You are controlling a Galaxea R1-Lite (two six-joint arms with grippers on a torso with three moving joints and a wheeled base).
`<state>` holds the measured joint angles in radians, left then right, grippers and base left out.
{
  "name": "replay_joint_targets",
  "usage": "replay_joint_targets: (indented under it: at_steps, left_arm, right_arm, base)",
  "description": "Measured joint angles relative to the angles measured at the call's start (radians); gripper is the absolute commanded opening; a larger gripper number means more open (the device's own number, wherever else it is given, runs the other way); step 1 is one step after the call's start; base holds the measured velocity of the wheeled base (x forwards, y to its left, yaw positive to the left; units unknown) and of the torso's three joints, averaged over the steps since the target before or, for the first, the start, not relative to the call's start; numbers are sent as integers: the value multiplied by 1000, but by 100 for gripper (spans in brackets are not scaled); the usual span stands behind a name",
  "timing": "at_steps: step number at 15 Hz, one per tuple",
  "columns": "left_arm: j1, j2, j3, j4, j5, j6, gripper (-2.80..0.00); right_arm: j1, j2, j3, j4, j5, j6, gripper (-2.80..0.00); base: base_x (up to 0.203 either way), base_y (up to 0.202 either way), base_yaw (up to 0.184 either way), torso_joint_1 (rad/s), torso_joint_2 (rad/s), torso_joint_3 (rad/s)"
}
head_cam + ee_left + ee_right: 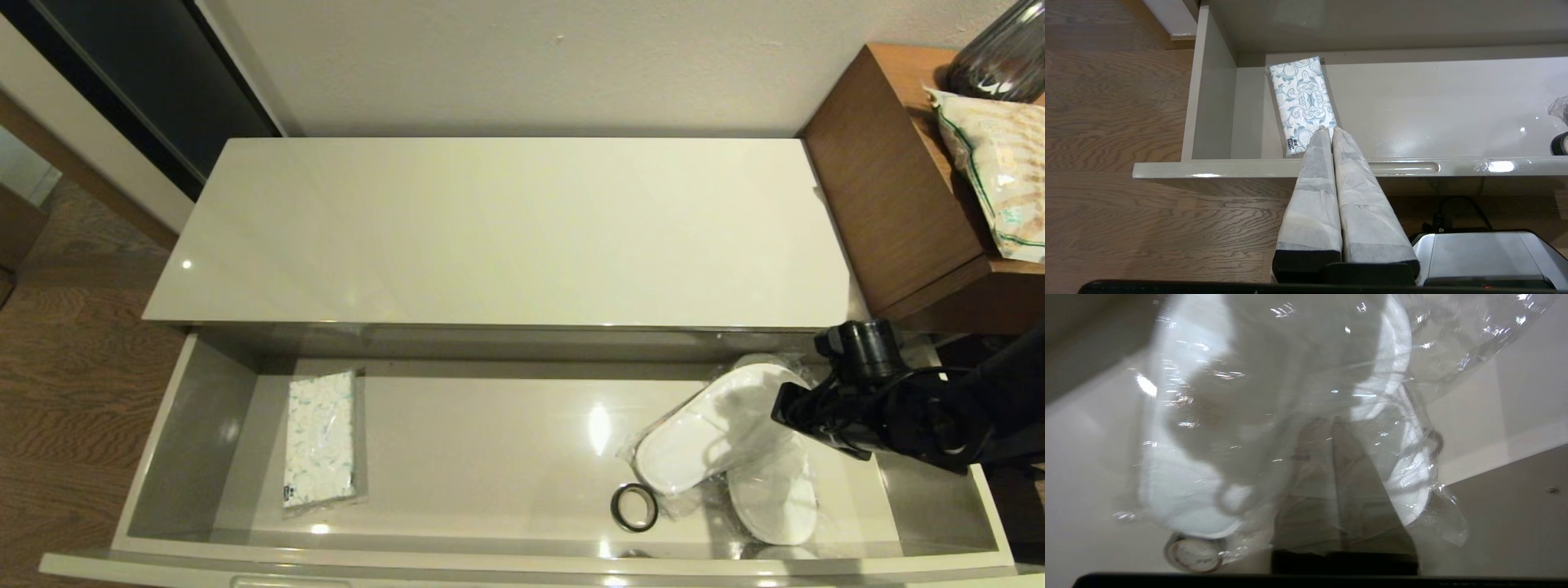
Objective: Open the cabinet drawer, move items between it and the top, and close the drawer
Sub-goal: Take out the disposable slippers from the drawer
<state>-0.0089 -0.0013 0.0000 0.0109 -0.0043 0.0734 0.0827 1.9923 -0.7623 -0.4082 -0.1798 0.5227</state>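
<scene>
The right gripper (1331,424) reaches in from the right edge of the head view, low over the right end of the open cabinet drawer (192,425). In the right wrist view its fingers (1314,457) are pressed together behind crinkled clear plastic, clenched on the bag of the upper pair of white slippers (718,429). A second bagged slipper (771,498) lies just below it, at the lower right of the head view. The black tape roll (634,507) sits on the drawer floor at the slippers' lower left, touching the plastic. The tissue pack (321,439) lies well apart at the drawer's left end.

The left gripper (1329,130) is parked outside the drawer front, fingers clenched on nothing.

The glossy cream cabinet top (498,229) fills the middle of the head view. A brown wooden side unit (886,180) with a beige green-edged bag (1000,175) stands at upper right, wood flooring (73,392) at left. The drawer floor between tissue pack and tape roll is bare.
</scene>
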Motion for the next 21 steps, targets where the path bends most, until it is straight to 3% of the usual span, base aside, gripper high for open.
replay_joint_targets:
  at_steps: [4, 7, 8, 13, 21]
  left_arm:
    - [0, 0, 0, 0, 0, 1, -280]
    - [0, 0, 0, 0, 0, 0, -280]
    - [0, 0, 0, 0, 0, 0, -280]
    - [0, 0, 0, 0, 0, 0, -280]
    - [0, 0, 0, 0, 0, 0, -280]
  right_arm:
    - [44, -179, -48, 207, 7, 8, -280]
    - [50, -214, -40, 219, 6, 7, -280]
    - [49, -205, -40, 219, 1, 7, 0]
    - [-16, -121, -49, 176, 9, 6, 0]
    - [-27, -38, -26, 47, 71, -30, 0]
  base:
    - [0, 0, 0, 0, 0, 0]
    - [0, 0, 0, 0, 0, 0]
    - [0, 0, 0, 0, 0, 0]
    - [0, 0, 0, 0, 0, 0]
    - [0, 0, 0, 0, 0, 0]
